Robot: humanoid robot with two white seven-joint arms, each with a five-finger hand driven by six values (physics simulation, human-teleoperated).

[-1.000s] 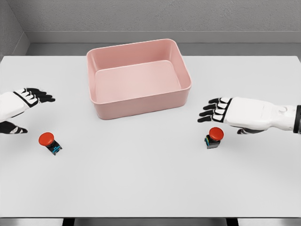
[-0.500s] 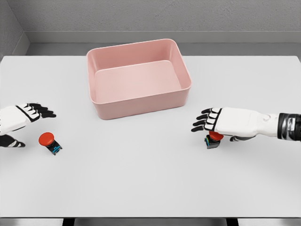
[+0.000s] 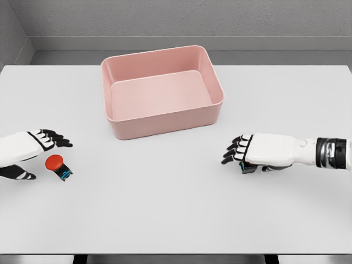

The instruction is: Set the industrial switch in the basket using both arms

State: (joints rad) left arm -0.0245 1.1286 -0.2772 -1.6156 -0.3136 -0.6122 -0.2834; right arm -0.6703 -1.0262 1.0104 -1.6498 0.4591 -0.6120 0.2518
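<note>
Basket, pink and rectangular, sits on the white bench toward twelve o'clock, its long side slightly skewed. Its inside shows only its own smooth pink floor; neither switch lies in it.

Two switches with red round caps are on the bench. The left switch lies at about eight o'clock from the basket, well apart from it, tipped on its side with the red cap pointing toward the left edge and a dark body with blue marks toward the right. The left robot hand hovers just beside it at its ten o'clock, white palm and black fingers stretched out above and past the cap, thumb reaching low near the left edge. The fingers are spread and hold nothing; I cannot tell whether they touch the cap.

The right switch is at about four o'clock from the basket, well apart from it. Only a bit of its dark body shows under the right robot hand, which lies over it with the palm down and the black fingertips bent toward nine o'clock. The cap is hidden beneath the palm, and I cannot tell whether this hand actually grips the switch or merely covers it. The right forearm runs out toward three o'clock.
</note>
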